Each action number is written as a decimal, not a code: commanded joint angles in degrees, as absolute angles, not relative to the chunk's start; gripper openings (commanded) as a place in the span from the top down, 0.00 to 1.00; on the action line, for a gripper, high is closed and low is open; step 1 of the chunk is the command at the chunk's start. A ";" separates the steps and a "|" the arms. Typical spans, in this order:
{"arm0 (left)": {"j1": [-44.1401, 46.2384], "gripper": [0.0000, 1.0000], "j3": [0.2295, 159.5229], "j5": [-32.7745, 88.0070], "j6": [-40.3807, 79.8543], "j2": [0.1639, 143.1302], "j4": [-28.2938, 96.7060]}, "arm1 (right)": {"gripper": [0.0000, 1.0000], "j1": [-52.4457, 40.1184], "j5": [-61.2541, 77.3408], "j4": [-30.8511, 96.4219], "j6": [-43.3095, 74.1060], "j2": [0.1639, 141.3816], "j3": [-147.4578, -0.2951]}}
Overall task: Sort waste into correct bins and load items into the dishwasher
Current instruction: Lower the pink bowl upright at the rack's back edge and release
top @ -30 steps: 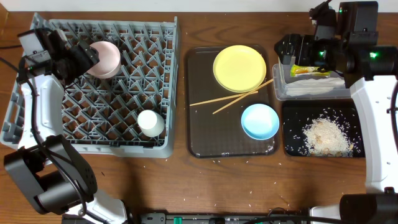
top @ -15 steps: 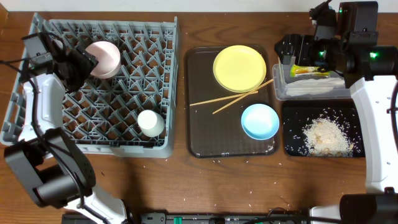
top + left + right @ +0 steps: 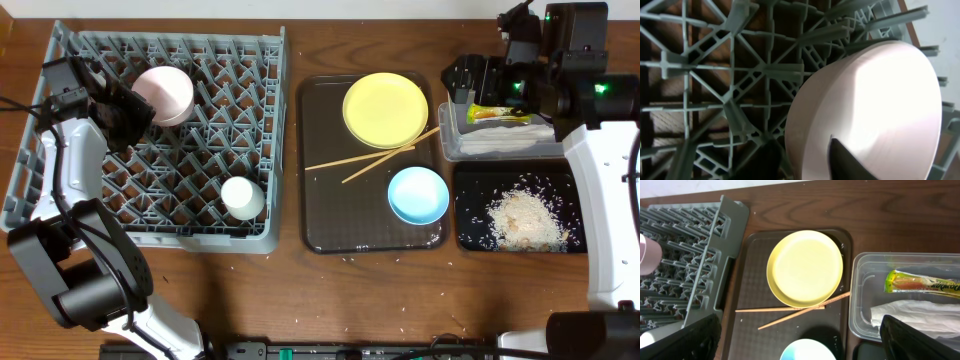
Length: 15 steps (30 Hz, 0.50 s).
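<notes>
The pale pink bowl [image 3: 165,93] [image 3: 870,110] leans among the pegs at the back of the grey dishwasher rack [image 3: 230,110] [image 3: 715,75]. My left gripper [image 3: 128,112] [image 3: 805,162] is at the bowl's left edge, jaws narrow with the rim between them. A white cup [image 3: 242,196] stands in the rack's front. The yellow plate [image 3: 386,109] [image 3: 805,267], two chopsticks [image 3: 375,157] [image 3: 790,311] and the light blue bowl [image 3: 418,194] [image 3: 807,351] lie on the brown tray [image 3: 330,215]. High over the tray's right end, my right gripper [image 3: 468,82] [image 3: 800,345] is open and empty.
The clear tub [image 3: 500,150] [image 3: 862,320] holds the green-and-yellow wrapper [image 3: 503,113] [image 3: 925,282] and the white napkin [image 3: 510,135] [image 3: 910,312]. In front of it, the black tray [image 3: 470,215] holds a heap of rice [image 3: 525,220]. Stray grains dot the table's front edge.
My left gripper's jaws have narrowed around the pale pink bowl's rim, and the left wrist has turned slightly. The right arm has not moved.
</notes>
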<state>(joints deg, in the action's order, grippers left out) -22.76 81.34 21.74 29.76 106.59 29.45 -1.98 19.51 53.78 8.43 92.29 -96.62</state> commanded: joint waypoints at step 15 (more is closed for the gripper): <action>-22.68 0.93 80.90 24.27 29.41 105.97 27.55 | 0.01 -1.56 19.51 53.80 7.62 91.77 -96.68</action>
<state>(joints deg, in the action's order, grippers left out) -22.76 81.28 22.22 29.80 106.63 28.23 -1.98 19.51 53.78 8.43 92.29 -96.62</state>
